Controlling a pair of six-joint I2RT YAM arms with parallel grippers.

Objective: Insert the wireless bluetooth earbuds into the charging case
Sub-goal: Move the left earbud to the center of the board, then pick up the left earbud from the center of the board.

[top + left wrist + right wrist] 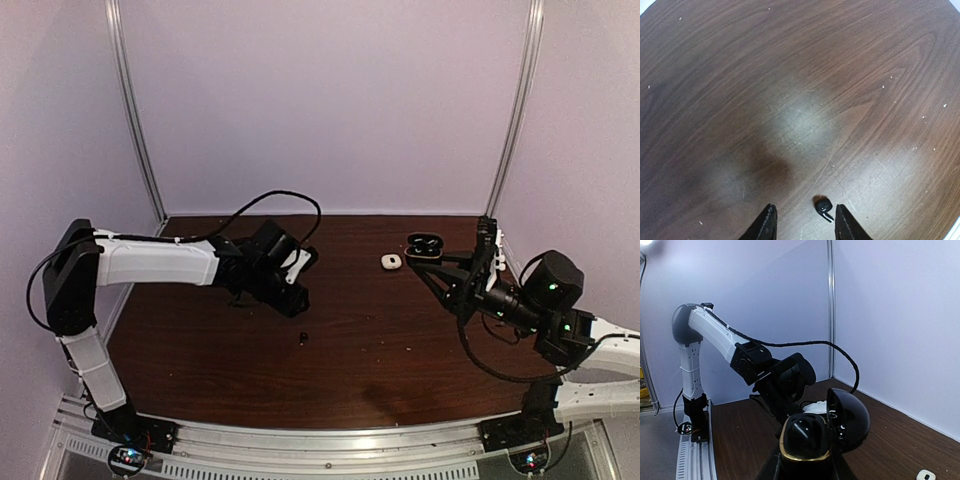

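Black earbud (823,206) lying on the dark wood table (790,75), below and ahead of the parted fingers of the left gripper (805,212), touched by neither. Left arm reaching low toward mid-table, wrist pitched down. Black charging case (807,440), lid (850,420) open, clenched in the right gripper (428,258) at right rear, that arm folded inward.

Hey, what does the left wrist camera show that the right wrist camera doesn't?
Left wrist only: a small rounded black earbud lying beyond the open fingertips of the left gripper. Right wrist only: the glossy black gold-rimmed charging case, lid open, clamped in the right gripper, plus the left arm and a small white object. Both: the dark brown wooden table.
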